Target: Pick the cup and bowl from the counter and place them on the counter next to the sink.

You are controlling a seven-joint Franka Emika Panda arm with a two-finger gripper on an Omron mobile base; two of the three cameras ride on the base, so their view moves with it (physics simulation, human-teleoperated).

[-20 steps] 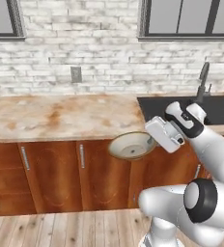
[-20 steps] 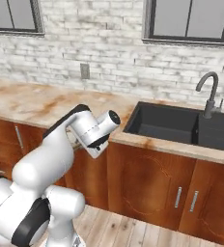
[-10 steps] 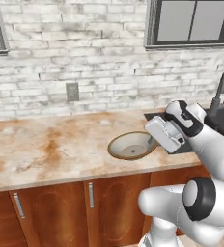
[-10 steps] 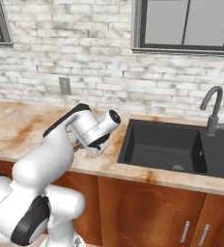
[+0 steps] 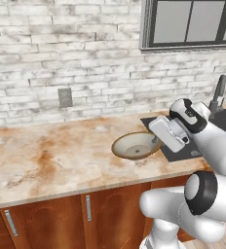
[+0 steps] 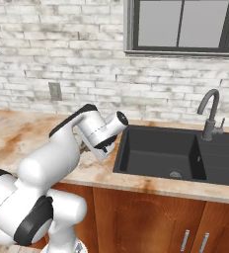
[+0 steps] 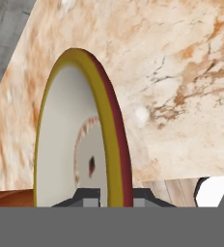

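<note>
Over the counter [image 5: 47, 165], just left of the sink [image 6: 161, 153], the gripper [image 7: 113, 195] is clenched on the rim of the bowl [image 5: 136, 146], one dark fingertip on either side of the rim's edge. In the hand view the bowl stands edge-on, its yellow and dark red lip running up from between the fingertips, with marble slab behind it and wood floor past the counter's front edge. In the left base view the bowl sits slightly above the slab, close to the sink's left edge and near the counter's front edge. To its left the slab lies open well away toward the wall outlet [image 5: 65, 97]. The faucet [image 6: 209, 116] rises behind the sink, well apart from the bowl.
</note>
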